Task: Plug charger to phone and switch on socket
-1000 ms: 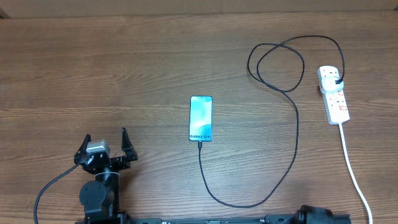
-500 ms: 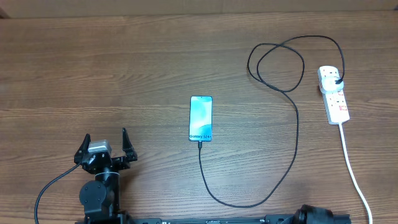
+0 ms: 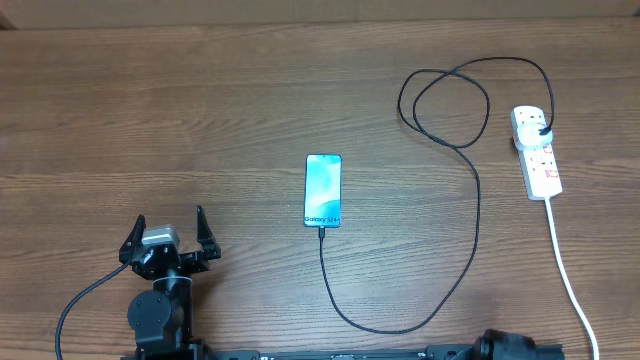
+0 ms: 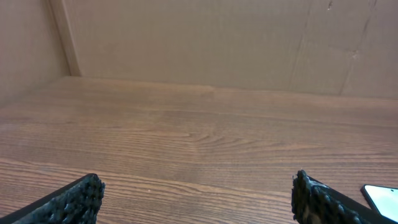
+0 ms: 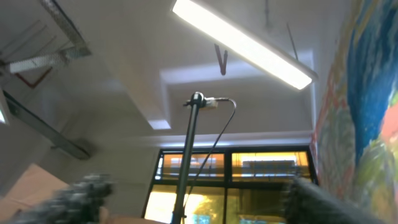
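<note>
A bare wooden table (image 3: 200, 120) stands against a cardboard wall (image 4: 186, 43). The phone (image 3: 323, 190) lies flat mid-table, screen lit. The charger (image 3: 476, 200) meets the phone's near end, curves round, loops and ends with its plug in the socket (image 3: 537, 155) at the right. The left gripper (image 3: 169, 218) sits low at the near left, fingers spread, holding nothing. The right gripper (image 5: 199, 196) points up at a ceiling light (image 5: 242, 43), its blurred fingers apart and empty.
</note>
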`<action>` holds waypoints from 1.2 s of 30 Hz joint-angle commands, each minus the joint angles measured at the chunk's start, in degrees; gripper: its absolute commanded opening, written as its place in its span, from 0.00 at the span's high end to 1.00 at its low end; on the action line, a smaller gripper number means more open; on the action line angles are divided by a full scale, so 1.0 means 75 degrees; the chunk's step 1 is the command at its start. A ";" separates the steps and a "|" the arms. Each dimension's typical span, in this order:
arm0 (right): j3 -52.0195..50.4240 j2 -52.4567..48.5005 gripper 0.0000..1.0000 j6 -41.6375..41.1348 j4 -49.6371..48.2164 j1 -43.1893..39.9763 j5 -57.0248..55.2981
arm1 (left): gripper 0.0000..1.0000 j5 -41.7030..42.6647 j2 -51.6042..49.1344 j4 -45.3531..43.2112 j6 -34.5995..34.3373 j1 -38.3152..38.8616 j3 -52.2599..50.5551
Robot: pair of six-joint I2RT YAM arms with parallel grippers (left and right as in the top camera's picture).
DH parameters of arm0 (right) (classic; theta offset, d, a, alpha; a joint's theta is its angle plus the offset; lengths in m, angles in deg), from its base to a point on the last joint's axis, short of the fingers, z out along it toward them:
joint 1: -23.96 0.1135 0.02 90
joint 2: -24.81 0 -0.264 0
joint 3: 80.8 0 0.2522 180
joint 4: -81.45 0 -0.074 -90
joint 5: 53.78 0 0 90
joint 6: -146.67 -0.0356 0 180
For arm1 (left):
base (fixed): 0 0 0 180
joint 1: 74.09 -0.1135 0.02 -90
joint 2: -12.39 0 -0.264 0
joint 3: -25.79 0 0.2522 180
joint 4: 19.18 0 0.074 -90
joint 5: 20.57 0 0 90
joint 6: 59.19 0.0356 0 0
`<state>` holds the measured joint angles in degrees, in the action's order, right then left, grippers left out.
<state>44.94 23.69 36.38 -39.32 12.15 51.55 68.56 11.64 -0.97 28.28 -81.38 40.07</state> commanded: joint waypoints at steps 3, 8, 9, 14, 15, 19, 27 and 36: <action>-0.0111 0.0102 0.00 0.0551 0.0143 0.0312 -0.1154 | 0.00 -0.0047 0.0067 -0.0009 0.0189 -0.0079 -0.0032; -0.0350 0.0102 0.00 0.0545 0.0117 0.0382 -0.2460 | 0.00 -0.0047 0.0067 -0.0009 0.0189 -0.0079 -0.0032; -0.0466 0.0102 0.00 0.0545 0.0070 0.0382 -0.2556 | 0.01 -0.0047 0.0067 -0.0009 0.0189 -0.0079 -0.0032; -0.1772 0.0102 0.00 0.0516 -0.0877 0.0481 -0.2582 | 0.00 -0.0047 0.0067 -0.0009 0.0189 -0.0079 -0.0032; -0.2113 0.0102 0.00 0.0513 -0.1131 0.0548 -0.2579 | 0.00 -0.0047 0.0067 -0.0009 0.0189 -0.0079 -0.0032; -0.3786 0.0102 0.00 0.0513 -0.2384 0.0903 -0.2579 | 0.00 -0.0047 0.0067 -0.0009 0.0189 -0.0079 -0.0032; -0.7297 0.0102 0.00 0.0510 -0.2605 0.1536 -0.2541 | 0.00 -0.0047 0.0067 -0.0009 0.0189 -0.0079 -0.0032; -1.0602 0.0102 0.00 0.0510 -0.3920 0.1536 -0.2002 | 0.00 -0.0047 0.0067 -0.0009 0.0189 -0.0079 -0.0032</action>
<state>-30.49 24.06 39.98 -66.83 23.29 35.31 68.56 11.64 -0.97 28.28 -81.38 40.07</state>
